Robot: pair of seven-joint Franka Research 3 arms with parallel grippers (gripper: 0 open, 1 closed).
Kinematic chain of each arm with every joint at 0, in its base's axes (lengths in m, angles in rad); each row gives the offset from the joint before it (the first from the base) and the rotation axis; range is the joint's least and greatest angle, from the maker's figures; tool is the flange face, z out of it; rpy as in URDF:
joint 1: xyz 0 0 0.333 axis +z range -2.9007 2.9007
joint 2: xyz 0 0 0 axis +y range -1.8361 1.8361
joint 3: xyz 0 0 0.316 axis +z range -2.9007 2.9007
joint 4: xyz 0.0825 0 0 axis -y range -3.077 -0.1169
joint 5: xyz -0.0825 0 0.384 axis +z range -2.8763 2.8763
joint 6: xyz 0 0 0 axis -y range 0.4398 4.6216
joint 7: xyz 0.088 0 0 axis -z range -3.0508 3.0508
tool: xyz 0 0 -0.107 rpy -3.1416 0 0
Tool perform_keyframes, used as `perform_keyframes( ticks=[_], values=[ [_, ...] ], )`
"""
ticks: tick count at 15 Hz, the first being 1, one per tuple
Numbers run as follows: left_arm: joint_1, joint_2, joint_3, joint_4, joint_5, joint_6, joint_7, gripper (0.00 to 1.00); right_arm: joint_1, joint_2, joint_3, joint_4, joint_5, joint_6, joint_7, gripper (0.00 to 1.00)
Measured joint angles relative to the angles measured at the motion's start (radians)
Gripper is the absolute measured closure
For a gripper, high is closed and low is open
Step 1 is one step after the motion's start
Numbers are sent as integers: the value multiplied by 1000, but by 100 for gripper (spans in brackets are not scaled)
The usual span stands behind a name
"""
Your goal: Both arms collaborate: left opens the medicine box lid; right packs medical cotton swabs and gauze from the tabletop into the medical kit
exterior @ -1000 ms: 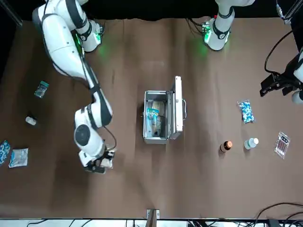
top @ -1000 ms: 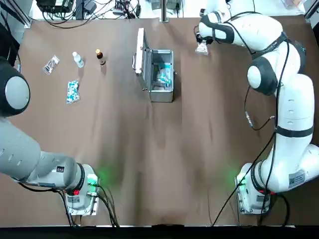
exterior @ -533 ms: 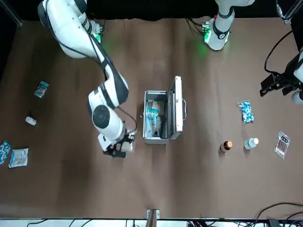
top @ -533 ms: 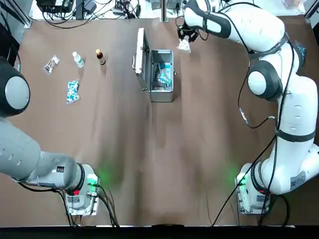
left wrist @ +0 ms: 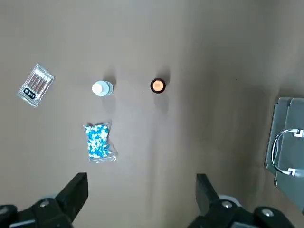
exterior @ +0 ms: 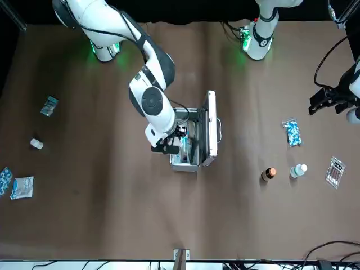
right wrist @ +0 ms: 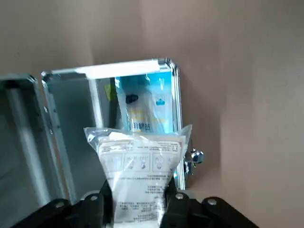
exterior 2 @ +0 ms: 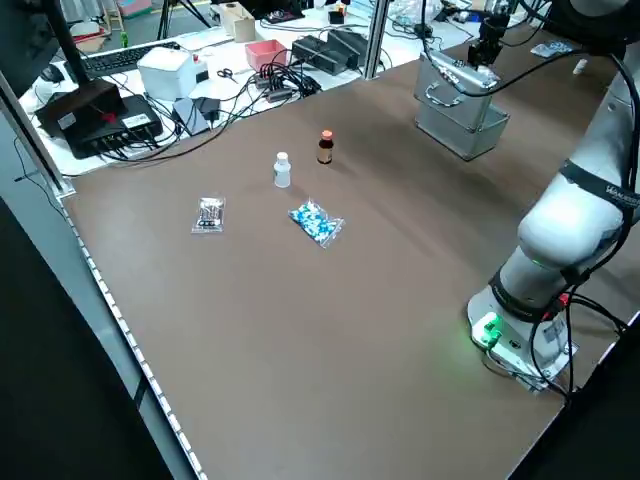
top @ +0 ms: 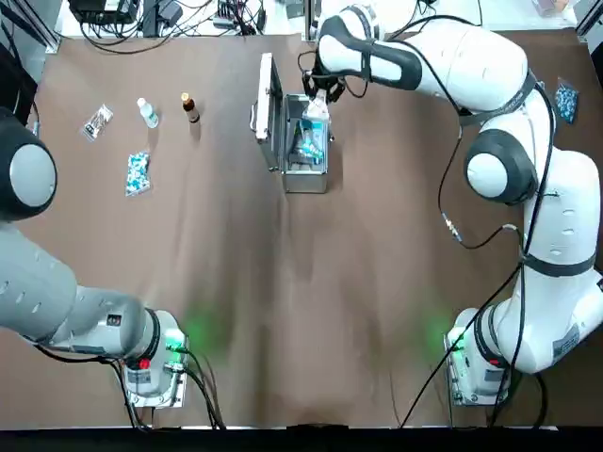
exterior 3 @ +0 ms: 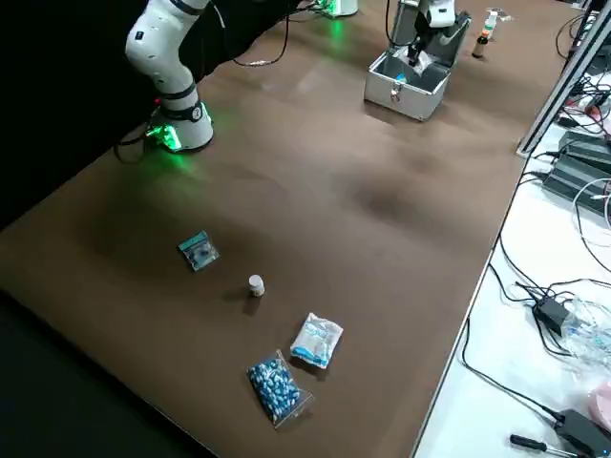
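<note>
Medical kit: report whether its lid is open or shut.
Open. The lid stands swung out to one side of the kit, and a teal packet shows inside.

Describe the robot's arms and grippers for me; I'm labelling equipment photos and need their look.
Both are glossy white jointed arms with rounded housings, dark grey bands at the joints and loose black cables outside. Green lights glow at their bases. The left gripper has two blocky black fingers with silvery screws; the right gripper has black fingers and similar screws.
</note>
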Motion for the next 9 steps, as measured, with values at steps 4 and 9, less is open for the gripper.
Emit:
perform_keyframes(
  ticks=[4, 9],
  values=[
    [0, 0, 0, 0, 0, 0, 0, 0, 6, 8, 0, -21, 0, 10, 2, 41],
    [0, 0, 0, 0, 0, 0, 0, 0, 10, 8, 0, -22, 1, 13, 2, 1]
  ],
)
